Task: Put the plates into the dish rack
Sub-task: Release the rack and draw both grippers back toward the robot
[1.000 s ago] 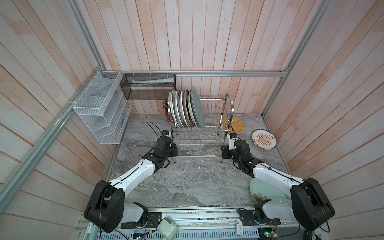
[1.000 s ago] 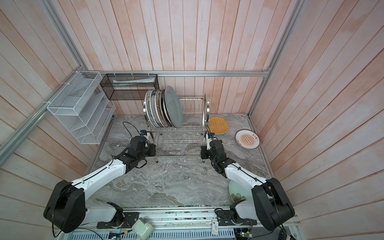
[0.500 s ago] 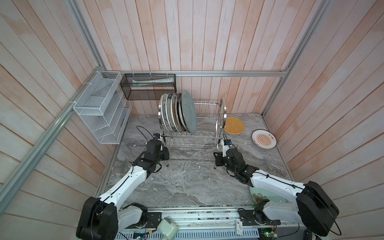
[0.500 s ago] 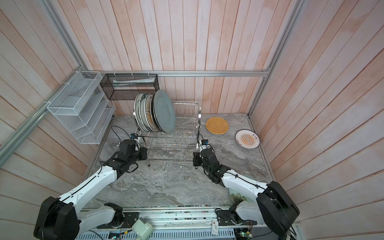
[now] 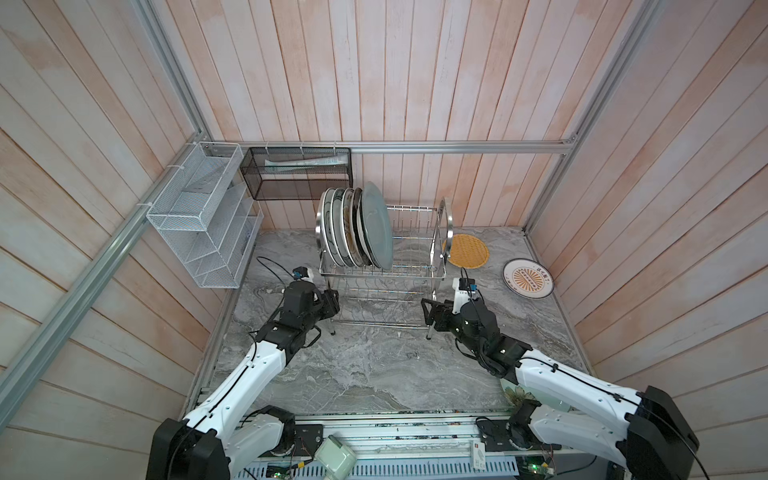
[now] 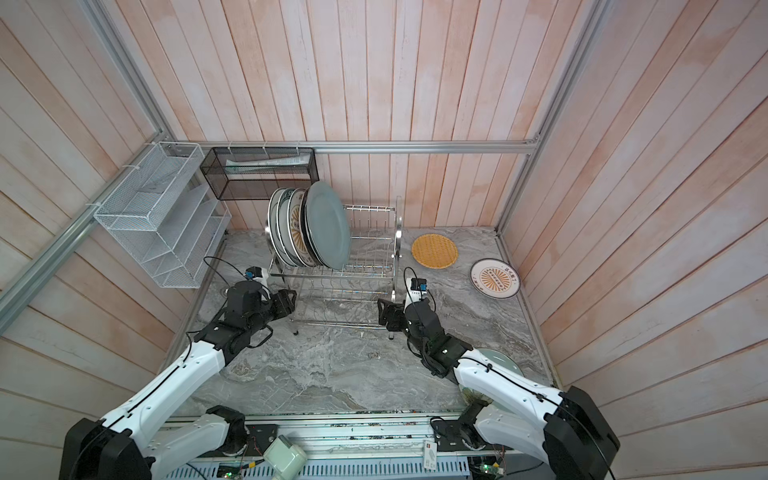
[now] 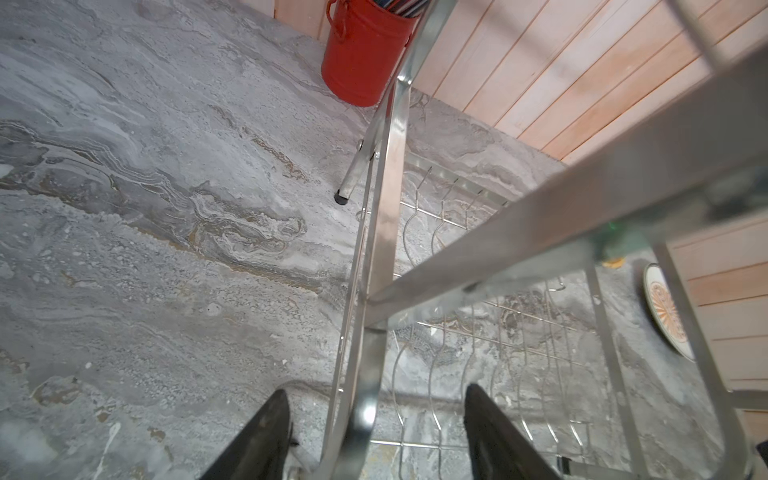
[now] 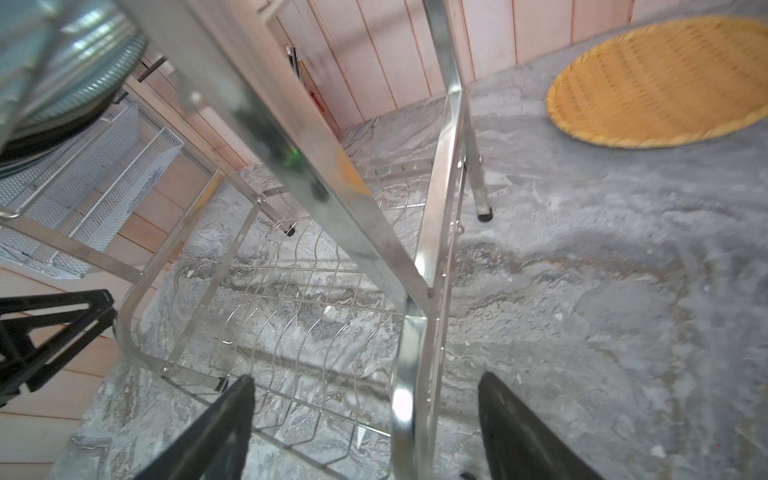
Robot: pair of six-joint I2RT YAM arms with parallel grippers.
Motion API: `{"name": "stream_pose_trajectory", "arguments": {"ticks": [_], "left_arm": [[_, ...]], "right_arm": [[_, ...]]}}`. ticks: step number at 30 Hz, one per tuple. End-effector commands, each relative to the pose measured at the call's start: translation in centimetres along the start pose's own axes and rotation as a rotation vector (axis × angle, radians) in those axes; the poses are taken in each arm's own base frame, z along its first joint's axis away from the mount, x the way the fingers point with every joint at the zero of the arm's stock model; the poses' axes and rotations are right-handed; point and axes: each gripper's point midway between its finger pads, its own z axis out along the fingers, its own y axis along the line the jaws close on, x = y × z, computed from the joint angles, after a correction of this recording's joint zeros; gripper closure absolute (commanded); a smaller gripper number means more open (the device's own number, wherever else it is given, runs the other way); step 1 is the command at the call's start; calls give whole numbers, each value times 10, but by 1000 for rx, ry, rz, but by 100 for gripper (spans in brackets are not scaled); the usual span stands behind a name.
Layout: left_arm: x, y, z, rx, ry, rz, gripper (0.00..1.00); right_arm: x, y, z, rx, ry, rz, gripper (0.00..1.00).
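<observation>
The dish rack (image 5: 382, 272) is standing at the rear of the surface (image 5: 365, 374), with broad bare marble lying open in front of it. The racked plates (image 5: 376, 226) are standing upright at the left end of the upper tier, leaving open prongs to their right. The orange lattice plate (image 5: 467, 250) is lying just beside the rack's right frame and the sunburst plate (image 5: 528, 278) near the right wall. Both arms are stretching low and forward. The left gripper (image 7: 376, 392) and right gripper (image 8: 365, 378) are each released, jaws spread either side of a front rack post.
</observation>
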Motion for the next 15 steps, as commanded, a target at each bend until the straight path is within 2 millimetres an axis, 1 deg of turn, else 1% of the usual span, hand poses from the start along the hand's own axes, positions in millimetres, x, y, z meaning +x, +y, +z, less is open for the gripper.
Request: {"name": "stream_pose_trajectory", "arguments": {"ticks": [1, 2, 4, 7, 11, 12, 15], "left_arm": [[-15, -17, -20, 72, -20, -33, 14], [-17, -20, -26, 89, -28, -39, 11], [-22, -24, -41, 123, -52, -53, 1], [-25, -35, -64, 199, -67, -51, 0], [-22, -55, -98, 325, -63, -11, 0], [-19, -60, -107, 355, -57, 11, 0], [-11, -71, -132, 431, -54, 105, 0]], "right_arm": [[-16, -18, -20, 121, -29, -4, 2], [-20, -24, -26, 145, -38, 5, 2], [-24, -37, -40, 196, -47, 5, 2], [-24, -56, -59, 255, -29, 18, 2], [-17, -75, -78, 256, -19, 88, 2], [-17, -83, -85, 270, -38, 123, 2], [-11, -116, -110, 382, -106, 259, 2]]}}
